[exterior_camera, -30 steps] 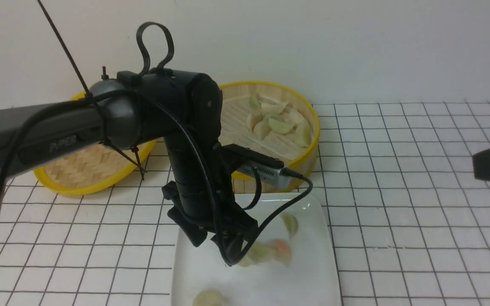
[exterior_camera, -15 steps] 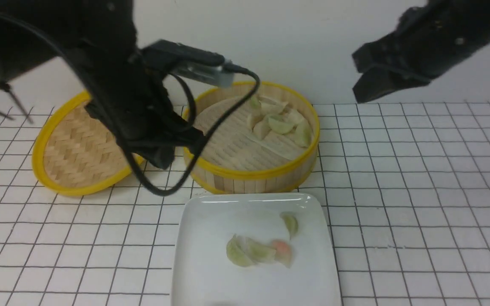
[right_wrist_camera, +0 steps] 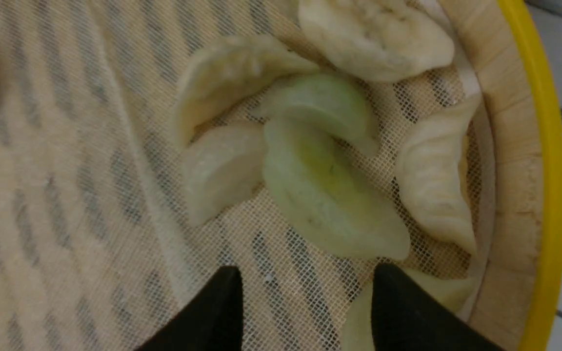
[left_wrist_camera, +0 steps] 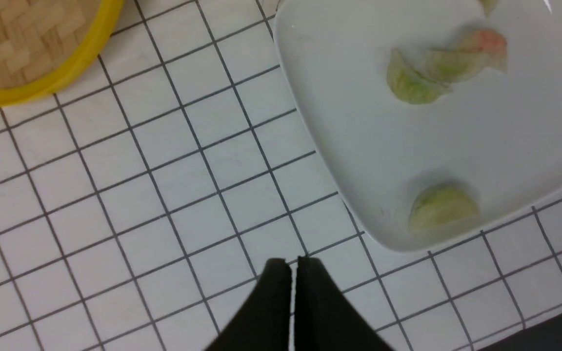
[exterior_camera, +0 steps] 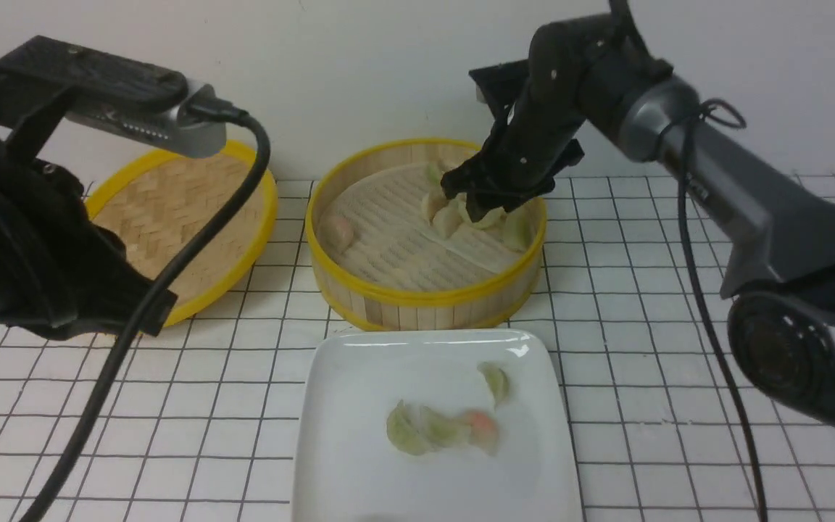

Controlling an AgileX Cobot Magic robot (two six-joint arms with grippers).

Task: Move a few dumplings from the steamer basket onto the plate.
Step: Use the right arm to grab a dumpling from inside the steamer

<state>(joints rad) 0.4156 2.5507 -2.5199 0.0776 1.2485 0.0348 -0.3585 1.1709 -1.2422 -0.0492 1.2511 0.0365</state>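
The steamer basket [exterior_camera: 425, 297] stands at the middle back with several dumplings [exterior_camera: 454, 217] bunched at its far right and one pinkish dumpling [exterior_camera: 336, 230] at its left. My right gripper [exterior_camera: 493, 199] hangs open inside the basket, just above that bunch. In the right wrist view its jaws [right_wrist_camera: 308, 273] stand apart over the mesh floor, empty, close to a pale-green dumpling [right_wrist_camera: 330, 200]. The white plate [exterior_camera: 359, 377] in front holds several dumplings [exterior_camera: 446, 429], one of them pink-orange [exterior_camera: 485, 429]. My left gripper [left_wrist_camera: 293, 263] is shut and empty over the tiles beside the plate [left_wrist_camera: 339, 146].
The flat woven lid [exterior_camera: 171, 210] lies at the back left, partly behind my left arm [exterior_camera: 26, 254]. That arm's black cable [exterior_camera: 135, 341] hangs down to the tiled table. A white wall closes off the back.
My left arm has lifted off the plate and pulled back to the left, shutting its jaws. My right arm has swung in from the right and dropped into the basket, its jaws opening.
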